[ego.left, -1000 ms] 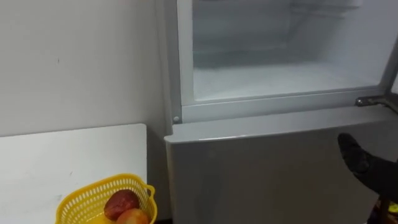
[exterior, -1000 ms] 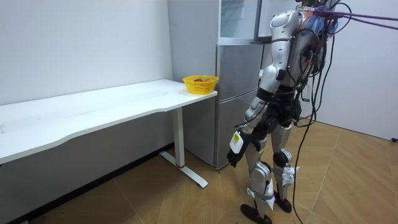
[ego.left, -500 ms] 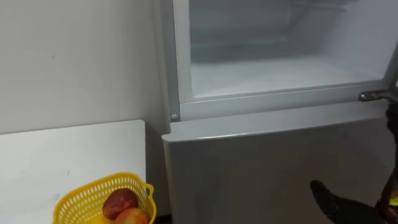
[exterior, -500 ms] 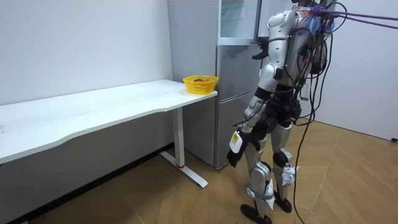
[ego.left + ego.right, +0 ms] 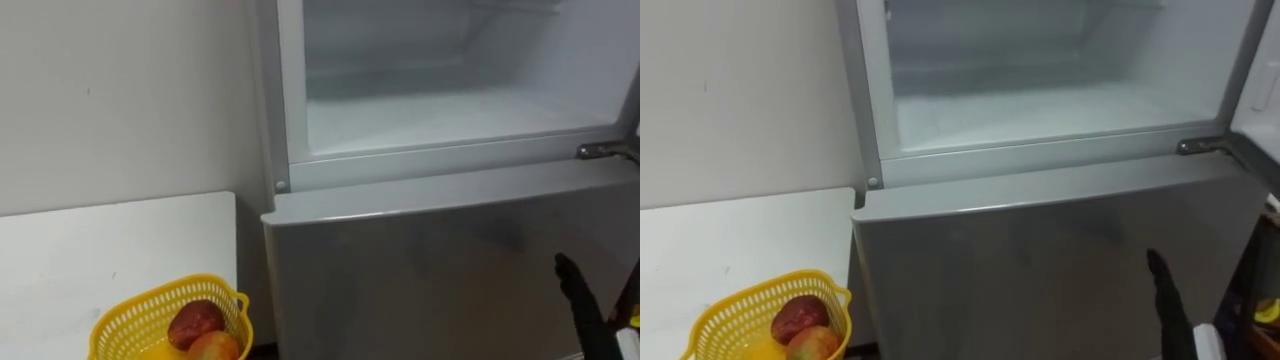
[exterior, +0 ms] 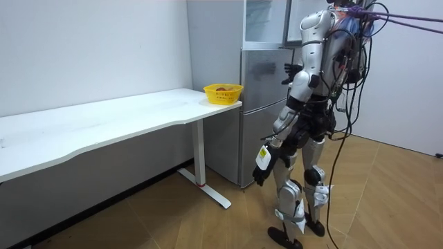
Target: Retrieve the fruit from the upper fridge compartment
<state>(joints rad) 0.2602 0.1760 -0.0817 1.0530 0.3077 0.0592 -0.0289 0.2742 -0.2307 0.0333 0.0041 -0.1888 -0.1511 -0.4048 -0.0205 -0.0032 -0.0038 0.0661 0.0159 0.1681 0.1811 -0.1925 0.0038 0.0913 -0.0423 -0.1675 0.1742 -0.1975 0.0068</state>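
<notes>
Right hand (image 5: pixel 585 315) has shifted since half a second ago. In the eye views it sits further right and its dark fingers now point up. From where I stand it is lower than before, in front of the fridge (image 6: pixel 259 104) at the lower door (image 5: pixel 420 270). Its fingers are straight and spread, and it holds nothing and touches nothing that I can see.

Left hand (image 6: pixel 258 174) hangs by the thigh, idle and too small to read. The robot stands upright facing the fridge, close to it.

The upper compartment (image 5: pixel 450 115) stands open. The part of its floor in view is bare white, with no item on it, and the back and top are cut off, so I cannot rule out something deeper in.

Two reddish fruits (image 5: pixel 200 330) lie in the yellow basket (image 5: pixel 125 325) at the end of the white table (image 5: pixel 100 250), just beside the fridge.

Judgement: the hand is away from the compartment and empty, so no pick is in hand right now. Either the retrieving is already done and the fruits in the basket are what came out, or the hand is about to go back up into the compartment. I cannot tell which from this. If another reach follows, the hand has to rise over the sill above the lower door without clipping it.
</notes>
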